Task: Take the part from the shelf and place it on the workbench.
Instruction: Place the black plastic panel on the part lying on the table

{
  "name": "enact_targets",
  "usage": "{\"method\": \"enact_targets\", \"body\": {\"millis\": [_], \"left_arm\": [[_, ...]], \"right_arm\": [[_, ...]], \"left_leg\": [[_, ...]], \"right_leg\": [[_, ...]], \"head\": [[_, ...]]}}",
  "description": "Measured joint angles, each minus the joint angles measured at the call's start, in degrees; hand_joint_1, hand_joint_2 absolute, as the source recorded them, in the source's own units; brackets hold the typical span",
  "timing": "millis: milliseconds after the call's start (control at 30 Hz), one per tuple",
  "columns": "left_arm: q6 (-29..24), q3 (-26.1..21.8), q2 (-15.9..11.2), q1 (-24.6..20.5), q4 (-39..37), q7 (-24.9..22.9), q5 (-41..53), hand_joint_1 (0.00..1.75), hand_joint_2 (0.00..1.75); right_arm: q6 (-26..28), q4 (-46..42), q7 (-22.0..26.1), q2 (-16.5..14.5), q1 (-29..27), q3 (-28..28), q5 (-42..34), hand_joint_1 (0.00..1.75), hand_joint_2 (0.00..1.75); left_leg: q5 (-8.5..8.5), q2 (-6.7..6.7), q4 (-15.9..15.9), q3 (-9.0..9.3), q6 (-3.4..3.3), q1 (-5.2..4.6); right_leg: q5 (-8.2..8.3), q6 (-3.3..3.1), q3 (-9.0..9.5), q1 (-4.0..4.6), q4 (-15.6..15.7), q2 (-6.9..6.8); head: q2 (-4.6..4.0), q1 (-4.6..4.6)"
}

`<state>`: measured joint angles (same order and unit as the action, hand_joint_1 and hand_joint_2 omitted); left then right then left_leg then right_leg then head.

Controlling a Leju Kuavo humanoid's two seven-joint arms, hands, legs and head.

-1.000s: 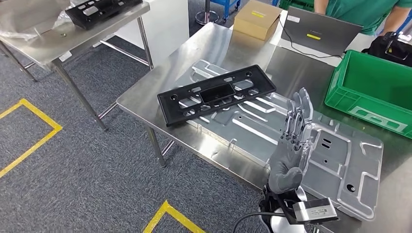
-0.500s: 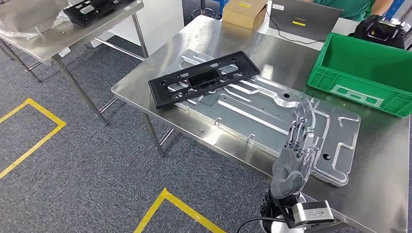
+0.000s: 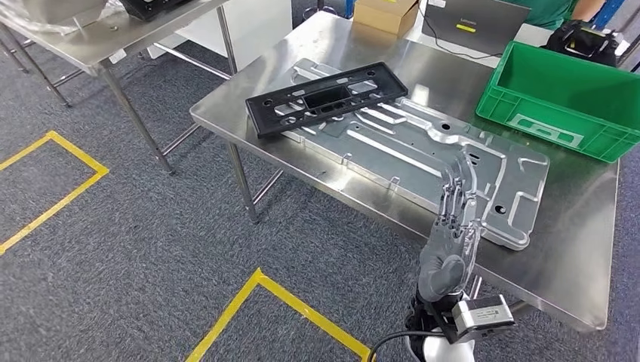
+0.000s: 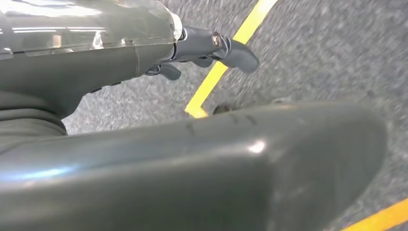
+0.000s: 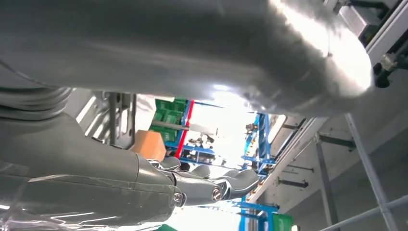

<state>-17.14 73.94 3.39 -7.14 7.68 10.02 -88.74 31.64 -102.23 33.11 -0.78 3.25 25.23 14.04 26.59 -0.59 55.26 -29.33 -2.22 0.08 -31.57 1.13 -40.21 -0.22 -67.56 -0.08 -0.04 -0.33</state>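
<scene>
1. The part (image 3: 327,98) — a long black plastic frame with cut-outs — lies flat on the workbench (image 3: 581,256), partly across one end of the large pressed metal plate (image 3: 423,154) near the bench's far-left corner. No hand touches it.

2. The right hand (image 3: 453,230) stands upright at the near edge of the bench, beside the metal plate, its fingers (image 3: 456,188) straight, close together and holding nothing. In the right wrist view the fingers reach out level with nothing between them.

3. The left hand (image 4: 211,45) hangs over the grey carpet and a yellow floor line (image 4: 219,70); its dark fingers show nothing in them, but how far they are spread I cannot tell.

4. Judged from how things lie, the placing looks done — the part rests on the bench and both hands are free. At most, the right arm has to come away.

5. Count on this bench: one black part, one metal plate, one green crate (image 3: 562,98); on the white table behind the bench, one cardboard box (image 3: 385,15), one laptop (image 3: 475,19).

6. A second steel table (image 3: 98,41) stands apart at the far left, with one more black frame (image 3: 151,6) at its edge, cut off by the picture.

7. One person in a green top (image 3: 562,7) is behind the laptop.
</scene>
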Motion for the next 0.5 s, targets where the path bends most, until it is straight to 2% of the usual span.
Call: {"method": "enact_targets", "body": {"millis": [33,67,100,133,167,200,233,267,300,367,400,433,500], "left_arm": [[0.0,0.0,0.0,0.0,0.0,0.1,0.0,0.0,0.0],[0.0,0.0,0.0,0.0,0.0,0.2,0.0,0.0,0.0],[0.0,0.0,0.0,0.0,0.0,0.3,0.0,0.0,0.0],[0.0,0.0,0.0,0.0,0.0,0.3,0.0,0.0,0.0],[0.0,0.0,0.0,0.0,0.0,0.3,0.0,0.0,0.0],[0.0,0.0,0.1,0.0,0.0,0.3,0.0,0.0,0.0],[-0.1,0.0,0.1,0.0,0.0,0.2,0.0,0.0,0.0],[-0.1,0.0,0.1,0.0,0.0,0.1,0.0,0.0,0.0],[-0.2,0.0,0.2,0.0,0.0,0.0,0.0,0.0,0.0],[-0.5,0.0,0.2,0.0,0.0,-0.1,0.0,0.0,0.0],[-0.7,0.0,0.2,0.0,0.0,-0.2,0.0,0.0,0.0],[-0.9,0.0,0.2,0.0,0.0,-0.3,0.1,0.0,0.0],[-1.1,0.1,0.2,0.1,0.0,-0.5,0.3,0.0,0.0]], "right_arm": [[0.0,0.2,0.0,0.0,0.1,-0.2,-0.1,0.0,0.0],[0.0,0.4,0.0,0.0,0.1,-0.4,-0.1,0.0,0.0],[0.0,0.6,0.0,0.0,0.1,-0.6,-0.1,0.0,0.0],[0.1,0.8,0.0,0.0,0.2,-0.8,-0.1,0.0,0.0],[0.1,0.9,0.0,0.1,0.2,-1.0,-0.2,0.0,0.0],[0.0,1.0,0.0,0.1,0.2,-1.2,-0.3,0.0,0.0],[-0.1,1.1,0.1,0.1,0.3,-1.4,-0.5,0.0,0.0],[-0.2,1.2,0.2,0.1,0.3,-1.5,-0.7,0.0,0.0],[-0.5,1.3,0.3,0.1,0.4,-1.7,-1.1,0.0,0.0],[-0.9,1.8,0.5,0.1,0.4,-2.0,-1.9,0.0,0.0],[-1.1,2.2,0.7,0.1,0.5,-2.1,-2.3,0.0,0.0],[-1.2,2.6,0.8,0.0,0.6,-2.3,-2.6,0.0,0.0],[-1.4,3.5,1.2,0.0,0.7,-2.6,-3.2,0.0,0.0]], "left_leg": [[-0.79,-0.01,0.1,-1.04,0.1,0.01],[-1.54,-0.04,0.3,-2.19,0.23,0.04],[-2.22,-0.07,0.5,-3.32,0.41,0.11],[-2.83,-0.09,0.8,-4.44,0.63,0.2],[-3.34,-0.08,1.3,-5.42,0.88,0.28],[-3.76,-0.03,1.7,-6.24,1.17,0.28],[-4.12,0.02,2.1,-6.82,1.49,0.26],[-4.46,0.06,2.4,-7.14,1.84,0.22],[-4.88,0.08,2.4,-7.32,2.23,0.2],[-5.34,0.05,2.4,-7.56,3.02,0.38],[-4.44,0.08,3.1,-7.98,3.33,0.49],[-2.46,0.1,4.9,-8.7,3.55,0.59],[3.01,0.16,11.6,-10.88,3.86,0.68]], "right_leg": [[-1.55,0.31,-0.49,-0.22,-3.5,0.0],[-1.55,0.57,-0.43,-0.42,-5.9,-0.01],[-0.22,0.78,0.45,-0.6,-6.7,-0.02],[1.63,0.94,2.35,-0.77,-5.4,-0.02],[2.96,1.03,5.19,-0.92,-2.3,-0.02],[3.01,1.03,8.53,-0.93,2.0,0.01],[2.13,0.82,11.47,-0.87,6.3,0.06],[0.99,0.5,13.41,-0.75,9.3,0.09],[0.17,0.05,14.27,-0.52,11.0,0.12],[0.61,-1.12,13.84,-0.43,11.5,0.08],[1.16,-1.73,13.43,-0.43,11.6,0.07],[1.77,-2.27,12.93,-0.48,11.7,0.06],[2.92,-2.85,11.66,-0.34,11.6,0.14]], "head": [[0.0,0.0],[0.0,0.0],[0.0,-0.01],[0.0,-0.01],[0.0,-0.01],[0.0,0.01],[0.0,-0.03],[0.0,-0.04],[0.0,-0.07],[0.0,-0.07],[0.0,-0.09],[0.0,-0.1],[0.0,-0.16]]}}
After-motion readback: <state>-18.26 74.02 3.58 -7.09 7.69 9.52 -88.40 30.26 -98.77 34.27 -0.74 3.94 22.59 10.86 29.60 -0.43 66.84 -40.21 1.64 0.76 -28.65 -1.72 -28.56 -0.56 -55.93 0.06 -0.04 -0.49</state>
